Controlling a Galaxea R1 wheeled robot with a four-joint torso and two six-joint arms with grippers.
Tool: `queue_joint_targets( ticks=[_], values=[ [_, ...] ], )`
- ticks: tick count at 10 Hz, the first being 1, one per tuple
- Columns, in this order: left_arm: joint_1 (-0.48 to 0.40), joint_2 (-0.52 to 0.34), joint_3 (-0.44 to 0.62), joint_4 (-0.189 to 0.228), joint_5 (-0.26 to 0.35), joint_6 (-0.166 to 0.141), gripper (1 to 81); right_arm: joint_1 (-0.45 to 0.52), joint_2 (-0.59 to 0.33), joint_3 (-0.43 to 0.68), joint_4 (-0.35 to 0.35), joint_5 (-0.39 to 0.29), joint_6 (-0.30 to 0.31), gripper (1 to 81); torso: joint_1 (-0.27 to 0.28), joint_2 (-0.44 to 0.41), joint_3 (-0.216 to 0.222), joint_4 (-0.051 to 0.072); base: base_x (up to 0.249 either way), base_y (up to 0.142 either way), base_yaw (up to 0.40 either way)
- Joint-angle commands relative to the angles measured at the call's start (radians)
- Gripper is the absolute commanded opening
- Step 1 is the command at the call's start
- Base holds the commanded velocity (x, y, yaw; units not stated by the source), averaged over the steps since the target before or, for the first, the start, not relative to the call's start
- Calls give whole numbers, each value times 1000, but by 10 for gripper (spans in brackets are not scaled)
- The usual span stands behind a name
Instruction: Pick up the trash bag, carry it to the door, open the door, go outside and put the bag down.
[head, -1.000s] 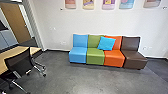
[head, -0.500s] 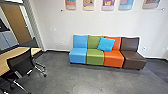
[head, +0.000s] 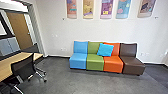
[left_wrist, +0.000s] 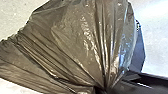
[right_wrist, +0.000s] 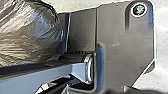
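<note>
Blue, green, orange and brown seats (head: 95, 62) stand in a row across the middle and right of the head view, against the wall (head: 57, 30). A black chair (head: 23, 66) and a wooden table (head: 12, 60) take up the lower left, and a wooden door (head: 20, 30) shows at the upper left; I cannot tell whether it is the one to go out by. The step in hand looks to be the carry, and it wants a smooth drive over the floor (head: 82, 82), with turns wide enough that the load swings past neither the chair's legs nor the seats.

In the left wrist view the trash bag (left_wrist: 75, 40) draws into tight pleats where the left gripper (left_wrist: 102, 89) holds it. The thin plastic could stretch or slip there, so gentle starts and stops serve best, the pinch firm and the arm level.

In the right wrist view the bag bulges just beside the robot's dark base plate (right_wrist: 125, 50); a little room between them would spare it rubbing. Whether the right gripper is open or closed, I cannot tell
</note>
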Motion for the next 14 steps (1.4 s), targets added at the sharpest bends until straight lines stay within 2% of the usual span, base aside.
queue_joint_targets(
  ticks=[1,4,5,7,8,11,12,14],
  values=[
    [-53,6,1,0,76,4,10,47,-5,10,-6,-68,-4,811,-61,96,-3,0,0,0,0],
    [-55,6,1,0,76,6,10,47,0,5,-4,-66,-3,811,-120,185,18,0,0,0,0],
    [-53,6,1,0,76,6,10,47,6,-1,-4,-66,-3,811,-78,121,18,0,0,0,0],
    [-53,3,1,-1,76,6,10,47,23,-27,-4,-66,-4,811,-103,166,19,0,0,0,0],
    [-55,3,1,-3,76,6,10,47,28,-38,-6,-66,-4,811,-109,176,62,0,0,0,0],
    [-58,2,1,-3,76,6,10,47,34,-44,-6,-66,-4,811,-110,178,130,0,0,0,0],
    [-59,2,1,-3,76,6,10,47,34,-44,-4,-66,-4,811,-110,178,87,0,0,0,0],
    [-59,0,1,-3,75,6,10,42,40,-46,-6,-66,-3,811,-111,177,111,0,0,0,0]
  ],
)
